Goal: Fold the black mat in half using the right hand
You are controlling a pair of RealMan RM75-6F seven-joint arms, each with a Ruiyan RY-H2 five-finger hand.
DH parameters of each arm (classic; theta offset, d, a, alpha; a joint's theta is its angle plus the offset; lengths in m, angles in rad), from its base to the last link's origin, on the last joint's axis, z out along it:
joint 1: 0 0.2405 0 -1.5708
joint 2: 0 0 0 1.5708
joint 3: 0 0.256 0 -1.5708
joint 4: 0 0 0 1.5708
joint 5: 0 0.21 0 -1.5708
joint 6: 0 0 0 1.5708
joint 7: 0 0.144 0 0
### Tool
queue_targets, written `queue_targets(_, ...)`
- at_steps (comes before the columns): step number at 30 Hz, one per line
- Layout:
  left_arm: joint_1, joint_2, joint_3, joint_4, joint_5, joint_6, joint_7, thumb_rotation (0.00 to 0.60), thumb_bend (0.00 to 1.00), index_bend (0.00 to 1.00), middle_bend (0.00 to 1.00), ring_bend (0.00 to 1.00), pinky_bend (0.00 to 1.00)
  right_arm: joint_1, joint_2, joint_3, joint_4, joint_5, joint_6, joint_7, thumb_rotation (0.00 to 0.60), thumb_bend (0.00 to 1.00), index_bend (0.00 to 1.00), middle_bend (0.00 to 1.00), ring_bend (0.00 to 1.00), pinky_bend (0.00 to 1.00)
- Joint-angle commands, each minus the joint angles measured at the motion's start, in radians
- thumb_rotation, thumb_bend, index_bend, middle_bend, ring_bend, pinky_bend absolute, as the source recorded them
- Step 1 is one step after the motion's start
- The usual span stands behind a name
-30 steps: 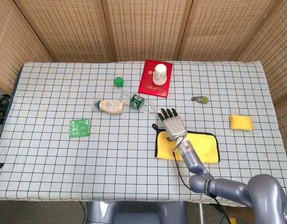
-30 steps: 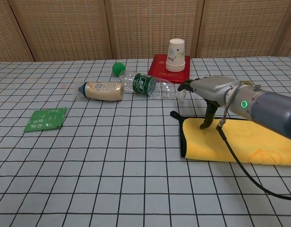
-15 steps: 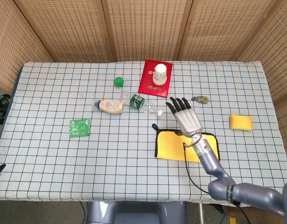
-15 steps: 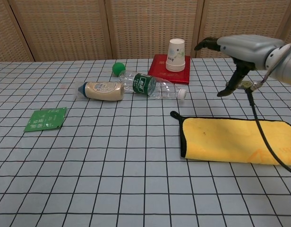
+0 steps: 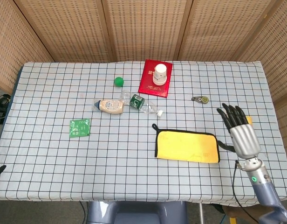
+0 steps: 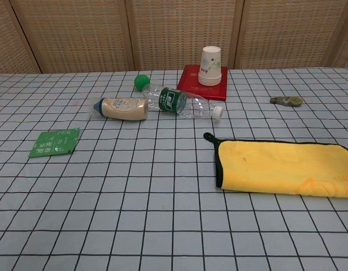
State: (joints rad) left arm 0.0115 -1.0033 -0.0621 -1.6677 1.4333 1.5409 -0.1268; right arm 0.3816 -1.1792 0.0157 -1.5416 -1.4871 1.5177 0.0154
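the right hand is hovering with fingers spread, holding nothing, just right of the mat, which is lying folded, yellow side up with black edging. its print is unreadable. a green-labelled clear bottle is lying beside a beige bottle; contents unclear.

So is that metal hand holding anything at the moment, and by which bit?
Nothing. The right hand hangs open, fingers apart, beside the yellow black-edged cloth mat without touching it.
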Motion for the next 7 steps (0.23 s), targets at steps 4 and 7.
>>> queue_targets(4,0.007,0.004,0.005,-0.002,0.011,0.010,-0.010,0.600,0.00,0.00,0.00,0.00,0.00,-0.112,0.044,-0.051,-0.016,-0.023,0.086,0.035,0.600,0.00,0.03,0.00,0.00,0.00)
queue_targets(7,0.010,0.006,0.008,-0.002,0.017,0.014,-0.017,0.600,0.00,0.00,0.00,0.00,0.00,-0.148,0.046,-0.057,-0.016,-0.032,0.122,0.041,0.600,0.00,0.03,0.00,0.00,0.00)
